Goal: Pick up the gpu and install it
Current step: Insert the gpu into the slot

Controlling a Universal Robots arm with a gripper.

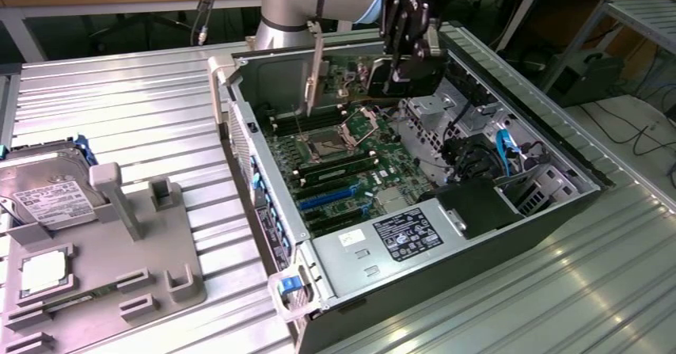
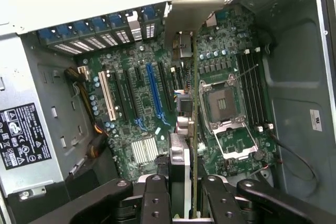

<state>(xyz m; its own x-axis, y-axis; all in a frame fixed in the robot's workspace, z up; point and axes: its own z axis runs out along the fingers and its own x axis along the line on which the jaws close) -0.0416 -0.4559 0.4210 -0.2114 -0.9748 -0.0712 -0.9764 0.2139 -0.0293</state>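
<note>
My gripper [image 1: 407,53] hangs over the open computer case [image 1: 575,160], shut on the gpu [image 1: 400,77]. The gpu is a thin dark card held on edge above the far end of the motherboard [image 1: 349,172], clear of it. Its long silver bracket [image 1: 313,73] hangs down at the end toward the exterior view's left. In the wrist view the gpu [image 2: 193,108] runs edge-on away from my gripper [image 2: 187,195], with the bracket [image 2: 191,3] at its far end. It passes beside the processor socket [image 2: 218,103]. The blue expansion slot [image 2: 156,95] lies off to one side.
The case walls surround the board, with drive cages and cables [image 1: 496,152] on the exterior view's right and a power supply [image 1: 407,235] at the near end. Outside the case, a hard drive [image 1: 47,188] and a small square chip [image 1: 43,268] sit on a grey fixture [image 1: 127,283].
</note>
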